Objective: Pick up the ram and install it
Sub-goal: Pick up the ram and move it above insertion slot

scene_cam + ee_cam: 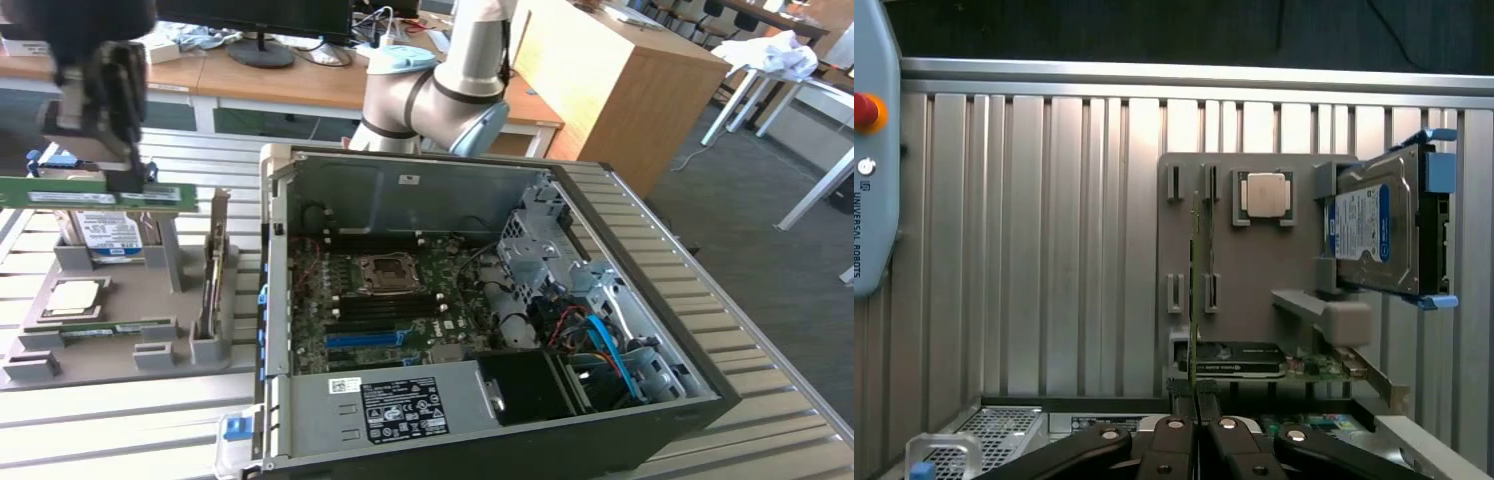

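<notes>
As I judge it, the main hazard is that the ram (pixel 1194 280) is pinched only by its thin faces. If the board creeps or tilts between the pads, it would meet a memory slot askew and could jam or bend.

The pincer (pixel 1195 398) is all but fully closed, its jaws clamped on the ram near the middle of its length, edge-on to the wrist camera. In the exterior view the pincer (pixel 123 180) sits at ten o'clock, holding the ram (pixel 74 196) level above the grey holder (pixel 134 300).

A second hazard lies just beneath. The hard drive (pixel 110 236) stands close under the board, and the upright expansion card (pixel 214 270) is near its three o'clock end, so a low swing could clip either. The processor (pixel 74 296) rests at six o'clock from the drive.

Beyond, across the slatted table (pixel 120 420), the open computer case (pixel 641 250) lies toward three o'clock with its motherboard (pixel 387 300) exposed. Its near wall is another edge to catch.
</notes>
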Controlling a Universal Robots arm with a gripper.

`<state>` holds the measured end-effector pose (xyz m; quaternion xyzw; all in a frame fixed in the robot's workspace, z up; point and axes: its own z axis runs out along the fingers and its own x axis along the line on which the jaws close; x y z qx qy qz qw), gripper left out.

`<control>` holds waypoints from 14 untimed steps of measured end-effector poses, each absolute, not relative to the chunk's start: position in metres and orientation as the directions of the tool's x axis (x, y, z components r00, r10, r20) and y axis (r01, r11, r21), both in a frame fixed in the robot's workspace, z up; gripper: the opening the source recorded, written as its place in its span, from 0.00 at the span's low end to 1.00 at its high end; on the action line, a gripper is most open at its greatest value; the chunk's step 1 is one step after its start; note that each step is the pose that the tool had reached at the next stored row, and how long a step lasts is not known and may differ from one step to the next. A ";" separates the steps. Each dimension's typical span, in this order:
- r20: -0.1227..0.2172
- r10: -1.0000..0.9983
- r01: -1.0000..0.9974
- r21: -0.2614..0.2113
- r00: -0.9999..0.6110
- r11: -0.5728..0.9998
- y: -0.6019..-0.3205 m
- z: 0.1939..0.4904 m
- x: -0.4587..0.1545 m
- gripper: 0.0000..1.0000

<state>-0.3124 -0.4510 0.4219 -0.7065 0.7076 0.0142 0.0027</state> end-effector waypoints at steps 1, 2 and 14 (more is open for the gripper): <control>-0.024 -1.000 -1.000 0.016 -0.002 0.001 -0.451 0.422 -0.309 0.11; -0.024 -1.000 -1.000 0.016 -0.002 0.001 -0.451 0.422 -0.305 0.11; -0.025 -1.000 -1.000 0.016 -0.002 0.001 -0.451 0.422 -0.264 0.11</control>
